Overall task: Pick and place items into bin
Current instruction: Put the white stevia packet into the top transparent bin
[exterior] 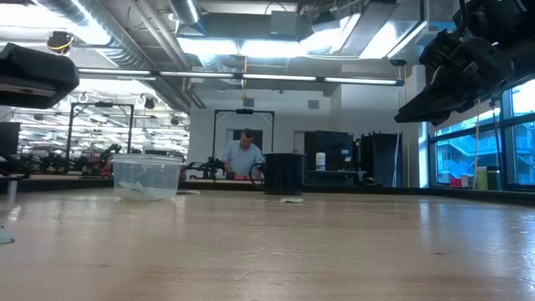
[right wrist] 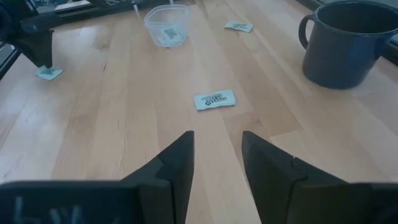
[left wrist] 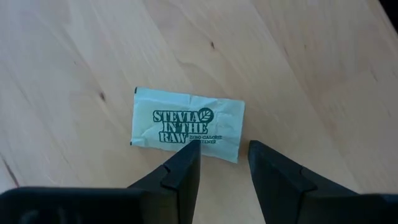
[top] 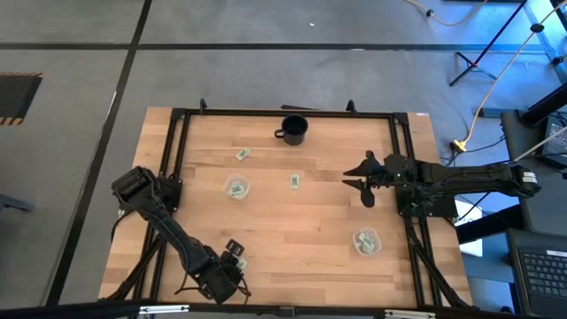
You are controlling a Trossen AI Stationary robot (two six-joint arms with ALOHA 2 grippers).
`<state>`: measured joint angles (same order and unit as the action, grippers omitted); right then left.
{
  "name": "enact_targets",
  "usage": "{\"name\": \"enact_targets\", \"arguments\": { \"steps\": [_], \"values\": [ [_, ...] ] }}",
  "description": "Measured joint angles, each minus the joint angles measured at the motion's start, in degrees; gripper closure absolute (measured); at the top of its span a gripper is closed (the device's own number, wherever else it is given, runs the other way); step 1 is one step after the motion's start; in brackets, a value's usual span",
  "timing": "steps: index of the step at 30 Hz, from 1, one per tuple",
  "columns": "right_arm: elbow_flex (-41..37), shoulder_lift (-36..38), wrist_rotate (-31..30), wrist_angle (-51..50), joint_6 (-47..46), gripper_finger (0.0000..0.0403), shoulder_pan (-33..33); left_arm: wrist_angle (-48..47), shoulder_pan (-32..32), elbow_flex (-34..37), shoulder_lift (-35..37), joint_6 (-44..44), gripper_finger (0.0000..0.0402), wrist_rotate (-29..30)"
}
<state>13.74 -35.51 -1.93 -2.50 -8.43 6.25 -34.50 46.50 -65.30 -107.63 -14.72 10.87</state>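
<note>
A green-and-white packet [left wrist: 186, 130] lies flat on the wood near the table's near-left corner. My left gripper [left wrist: 224, 158] is open just above its near edge; it also shows in the high view [top: 232, 257]. My right gripper [right wrist: 217, 149] is open and empty in the air at the table's right side [top: 363, 182]. It points toward a second packet [right wrist: 214, 99], which lies flat at mid-table [top: 294, 181]. A third packet [top: 243, 154] lies farther back. A clear bin [top: 236, 187] left of centre holds packets.
A black mug [top: 292, 130] stands at the far edge, close to the mid-table packet. A second clear container [top: 366, 241] with packets stands near-right, below my right arm. A black frame [top: 182, 115] rims the table. A person [exterior: 245, 155] stands far behind the table.
</note>
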Motion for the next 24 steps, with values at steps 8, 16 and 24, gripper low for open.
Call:
{"name": "enact_targets", "arguments": {
  "steps": [8,16,24],
  "values": [
    [0.0,0.0,0.0,0.0,-0.3,0.0265,0.0,0.5,0.0,0.0,0.0,0.0,0.0270,1.1],
    [0.0,0.0,0.0,0.0,-0.3,0.0265,0.0,0.8,0.5,0.0,-0.1,4.7,0.0270,2.6],
    [0.0,0.0,0.0,0.0,-0.5,0.0265,0.0,1.2,-0.4,0.0,-0.1,5.6,0.0276,0.3]
  ]
}}
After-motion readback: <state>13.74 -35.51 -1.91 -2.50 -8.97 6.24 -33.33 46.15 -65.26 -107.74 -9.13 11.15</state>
